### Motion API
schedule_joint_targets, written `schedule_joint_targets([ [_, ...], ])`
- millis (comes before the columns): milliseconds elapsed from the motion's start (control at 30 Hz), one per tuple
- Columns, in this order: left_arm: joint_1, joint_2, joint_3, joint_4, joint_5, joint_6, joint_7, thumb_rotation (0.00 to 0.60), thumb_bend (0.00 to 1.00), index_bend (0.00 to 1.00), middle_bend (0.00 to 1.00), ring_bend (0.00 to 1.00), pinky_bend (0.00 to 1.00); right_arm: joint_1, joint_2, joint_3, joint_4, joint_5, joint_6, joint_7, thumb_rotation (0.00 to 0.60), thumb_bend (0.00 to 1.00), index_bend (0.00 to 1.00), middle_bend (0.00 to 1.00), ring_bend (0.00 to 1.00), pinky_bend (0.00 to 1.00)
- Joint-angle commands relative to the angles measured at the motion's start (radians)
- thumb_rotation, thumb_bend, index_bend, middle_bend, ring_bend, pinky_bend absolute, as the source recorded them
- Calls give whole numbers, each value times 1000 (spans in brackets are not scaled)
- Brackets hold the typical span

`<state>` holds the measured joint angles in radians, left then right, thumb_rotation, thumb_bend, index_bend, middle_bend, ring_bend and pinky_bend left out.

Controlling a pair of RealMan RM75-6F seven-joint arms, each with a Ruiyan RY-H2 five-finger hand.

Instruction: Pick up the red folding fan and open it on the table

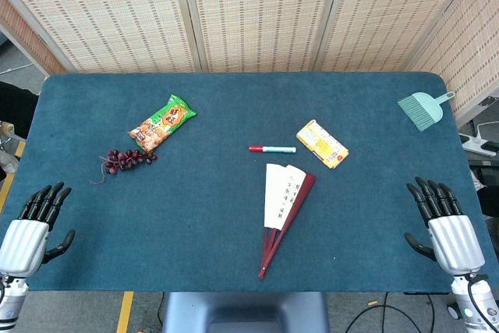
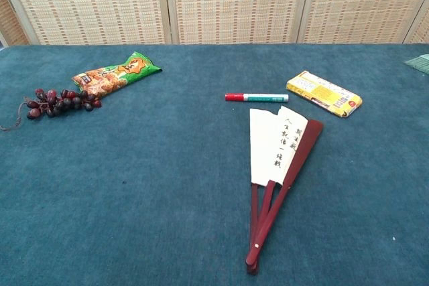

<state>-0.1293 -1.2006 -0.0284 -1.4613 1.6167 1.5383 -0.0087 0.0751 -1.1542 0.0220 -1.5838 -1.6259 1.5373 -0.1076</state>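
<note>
From my seat the red folding fan (image 1: 284,212) lies flat near the table's (image 1: 234,115) front edge, only partly spread, white paper with dark script between red ribs. Only my head camera catches the left hand (image 1: 35,228) and right hand (image 1: 443,228), both at the near corners, fingers extended, grasping nothing. Beyond the fan sits a marker (image 1: 272,149).
</note>
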Motion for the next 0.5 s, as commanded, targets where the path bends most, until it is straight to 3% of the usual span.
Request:
schedule_joint_targets([
  [33, -4, 0, -1, -2, -6, -11, -4, 600, 361, 0, 0, 0, 124, 3, -1, 0, -1, 2, -9, -4, 600, 125, 0, 0, 0, 69],
  [200, -13, 1, -1, 7, 4, -14, -19, 600, 361, 0, 0, 0, 124, 26, -37, -10, 35, -53, -17, -11, 600, 125, 0, 0, 0, 69],
  [333, -23, 1, -3, 22, 5, -22, -38, 600, 361, 0, 0, 0, 125, 105, -82, -22, 72, -169, -76, -75, 600, 125, 12, 0, 0, 68],
  [500, -35, 4, -9, 42, -6, -37, -67, 600, 362, 0, 0, 0, 126, 206, -144, -28, 106, -269, -188, -193, 600, 125, 181, 107, 0, 87],
])
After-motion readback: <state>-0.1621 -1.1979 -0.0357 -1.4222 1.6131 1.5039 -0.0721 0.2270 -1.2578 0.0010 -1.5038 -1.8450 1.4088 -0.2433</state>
